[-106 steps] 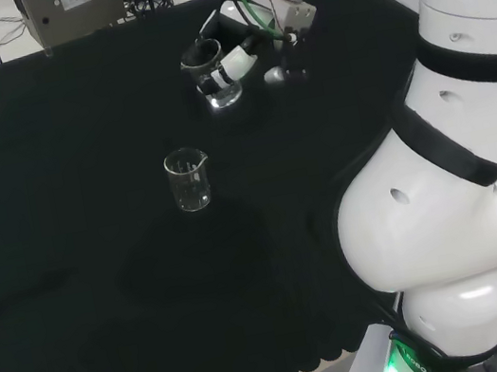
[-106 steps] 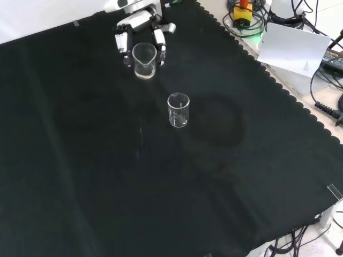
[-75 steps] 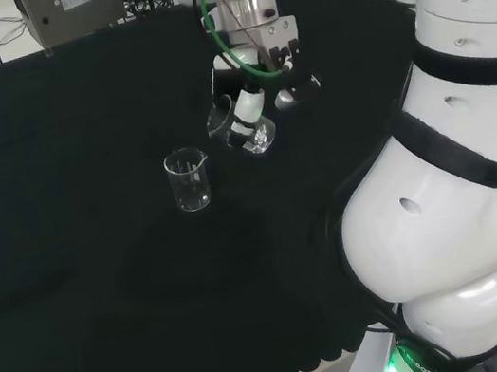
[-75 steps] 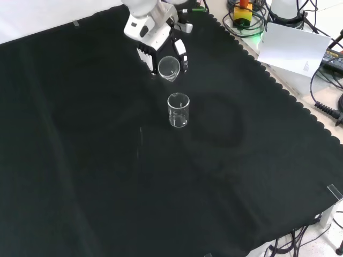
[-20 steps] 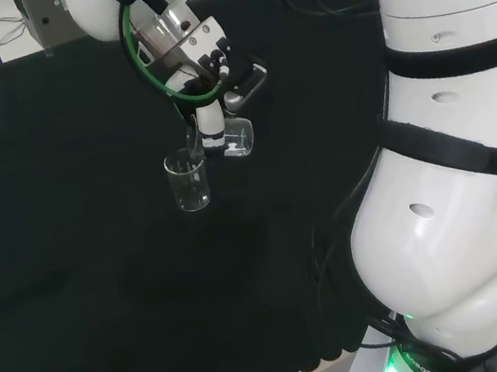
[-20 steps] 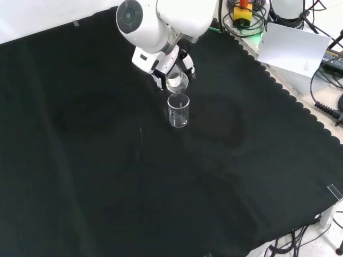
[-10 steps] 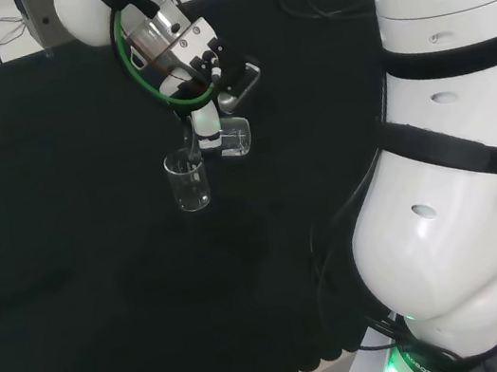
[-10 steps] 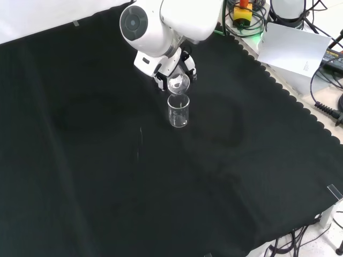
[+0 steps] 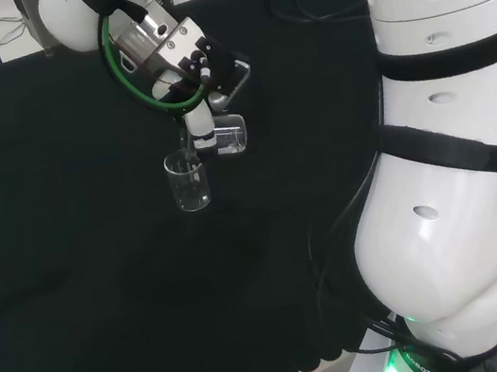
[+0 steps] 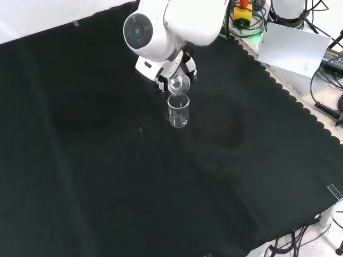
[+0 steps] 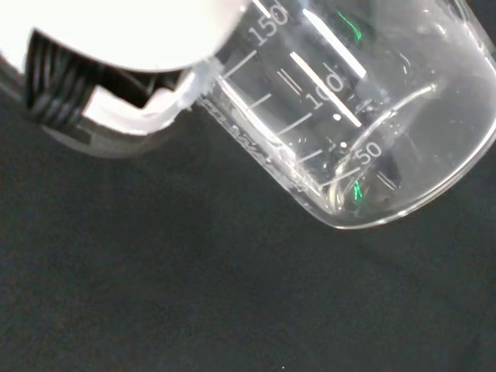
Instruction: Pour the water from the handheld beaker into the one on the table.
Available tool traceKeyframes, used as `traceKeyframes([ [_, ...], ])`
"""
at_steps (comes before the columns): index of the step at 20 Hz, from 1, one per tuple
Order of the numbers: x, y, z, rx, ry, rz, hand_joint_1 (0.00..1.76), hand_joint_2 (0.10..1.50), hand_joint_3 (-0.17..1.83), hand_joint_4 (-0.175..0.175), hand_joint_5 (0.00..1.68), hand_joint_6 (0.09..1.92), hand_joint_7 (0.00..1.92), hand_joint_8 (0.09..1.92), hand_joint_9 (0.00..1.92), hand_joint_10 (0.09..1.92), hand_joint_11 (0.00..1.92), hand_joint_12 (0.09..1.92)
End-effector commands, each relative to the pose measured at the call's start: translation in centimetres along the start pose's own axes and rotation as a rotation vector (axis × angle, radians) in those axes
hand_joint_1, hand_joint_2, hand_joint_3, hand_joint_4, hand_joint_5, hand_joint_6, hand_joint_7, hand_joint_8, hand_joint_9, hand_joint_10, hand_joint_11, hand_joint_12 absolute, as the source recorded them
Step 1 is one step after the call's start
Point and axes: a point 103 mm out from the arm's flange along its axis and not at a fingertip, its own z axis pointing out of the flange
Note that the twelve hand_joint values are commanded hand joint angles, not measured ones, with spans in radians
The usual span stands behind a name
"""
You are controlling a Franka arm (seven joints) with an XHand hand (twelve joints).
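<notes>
Robot hand (image 9: 202,122) curled round the tipped beaker (image 9: 228,136), lip right over the standing beaker (image 9: 189,181) on the desk (image 10: 107,176) — tilt too fast and water overshoots that narrow mouth!

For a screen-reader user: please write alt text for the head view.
A black and white robot hand holds a clear glass beaker tipped on its side, mouth over a second clear glass beaker standing upright on the black cloth.
</notes>
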Motion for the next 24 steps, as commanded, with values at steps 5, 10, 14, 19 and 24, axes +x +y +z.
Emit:
traceKeyframes([
  [5, 2.6, -0.2, -1.8, 0.034, -0.038, 0.020, 1.32, 0.73, 0.43, -0.175, 1.42, 0.28, 1.58, 0.09, 1.63, 0.09, 1.32, 0.72],
  [10, 3.0, -0.2, -1.9, 0.044, -0.048, 0.022, 1.32, 0.73, 0.43, -0.175, 1.42, 0.29, 1.58, 0.09, 1.63, 0.09, 1.32, 0.72],
  [14, 2.3, -0.1, -1.4, 0.057, -0.064, 0.032, 1.32, 0.73, 0.43, -0.175, 1.42, 0.29, 1.58, 0.09, 1.63, 0.09, 1.32, 0.72],
  [19, 0.0, -0.2, -0.2, 0.034, -0.018, 0.050, 1.32, 0.73, 0.43, -0.175, 1.42, 0.29, 1.58, 0.09, 1.63, 0.09, 1.32, 0.72],
  [24, -1.8, -0.4, 0.4, 0.022, 0.034, 0.067, 1.32, 0.73, 0.42, -0.175, 1.41, 0.30, 1.58, 0.09, 1.63, 0.09, 1.32, 0.72],
])
